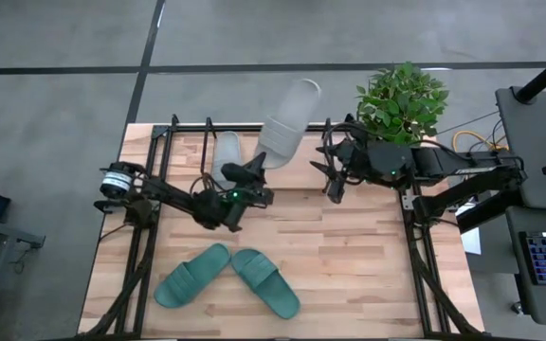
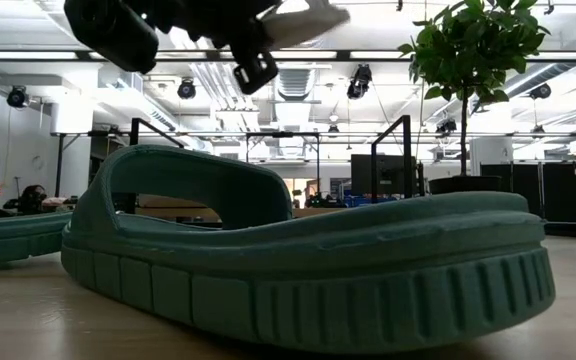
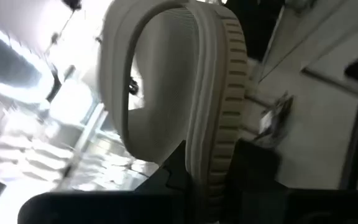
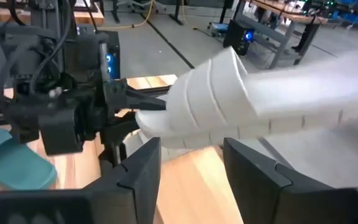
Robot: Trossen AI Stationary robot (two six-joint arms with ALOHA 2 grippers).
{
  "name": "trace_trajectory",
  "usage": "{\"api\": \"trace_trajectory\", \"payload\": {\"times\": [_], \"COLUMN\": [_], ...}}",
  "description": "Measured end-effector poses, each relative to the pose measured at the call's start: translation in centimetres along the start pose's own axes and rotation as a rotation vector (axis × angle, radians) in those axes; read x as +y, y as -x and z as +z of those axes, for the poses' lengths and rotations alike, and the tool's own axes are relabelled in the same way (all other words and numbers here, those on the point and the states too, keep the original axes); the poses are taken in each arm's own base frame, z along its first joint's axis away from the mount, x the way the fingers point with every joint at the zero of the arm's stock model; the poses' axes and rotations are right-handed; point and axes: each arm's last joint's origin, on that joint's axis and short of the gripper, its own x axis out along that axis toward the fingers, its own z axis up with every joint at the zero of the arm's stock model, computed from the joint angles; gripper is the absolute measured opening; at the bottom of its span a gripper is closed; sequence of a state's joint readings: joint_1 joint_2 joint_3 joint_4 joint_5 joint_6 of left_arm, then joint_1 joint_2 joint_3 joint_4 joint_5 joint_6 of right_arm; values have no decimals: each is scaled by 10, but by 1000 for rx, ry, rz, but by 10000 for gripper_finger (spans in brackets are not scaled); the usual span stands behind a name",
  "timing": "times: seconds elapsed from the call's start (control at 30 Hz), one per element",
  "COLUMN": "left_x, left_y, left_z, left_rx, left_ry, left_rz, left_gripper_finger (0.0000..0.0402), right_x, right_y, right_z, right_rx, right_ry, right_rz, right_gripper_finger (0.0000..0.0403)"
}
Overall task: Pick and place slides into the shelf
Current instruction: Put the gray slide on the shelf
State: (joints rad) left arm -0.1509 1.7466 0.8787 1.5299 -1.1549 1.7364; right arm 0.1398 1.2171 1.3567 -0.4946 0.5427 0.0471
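My left gripper is shut on one light grey slide, raised above the table's far middle; the low view shows that slide high up. The second grey slide lies in the shelf at the far edge. The two teal slides rest sole-down on the near part of the table; one fills the low view. My right gripper is open and hovers to the right of the held slide, touching nothing. My left gripper pinches the grey slide's sole at its rim, at the end near the strap, between the two fingers. It comes from the table's left side, slanting upward. The slide is lifted clear and sticks out toward the far edge, sole facing down.
A potted plant stands at the far right corner, behind the right arm. Black arm frames run along both table sides. Bare wood lies right of the teal pair.
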Motion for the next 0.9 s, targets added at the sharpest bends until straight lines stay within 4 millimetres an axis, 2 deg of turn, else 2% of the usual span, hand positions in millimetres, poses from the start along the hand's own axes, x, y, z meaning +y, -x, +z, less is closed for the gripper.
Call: {"api": "trace_trajectory", "payload": {"times": [0.17, 0.33, 0.53, 0.7, 0.8, 0.9], "left_x": [-7, -17, -18, -14, -12, -11], "left_y": [-10, -9, -9, -2, 5, 12], "left_z": [-3, -1, -6, -5, 1, 10], "left_rx": [13, 16, 159, 330, 274, 71], "left_ry": [155, 284, 517, 557, 572, 598], "left_rz": [-31, -108, -91, 1, -35, -151], "left_gripper_finger": [17, 17, 17, 16, 16, 16], "right_x": [0, -1, -2, -3, -3, -3], "right_y": [0, 1, 3, 5, 5, 5], "right_z": [-1, -1, -3, -7, -9, -10], "right_rx": [4, 9, 26, 60, 79, 92], "right_ry": [2, 8, 18, 39, 50, 58], "right_rz": [0, 0, -1, 0, -1, -1], "right_gripper_finger": [157, 152, 156, 156, 153, 150]}}
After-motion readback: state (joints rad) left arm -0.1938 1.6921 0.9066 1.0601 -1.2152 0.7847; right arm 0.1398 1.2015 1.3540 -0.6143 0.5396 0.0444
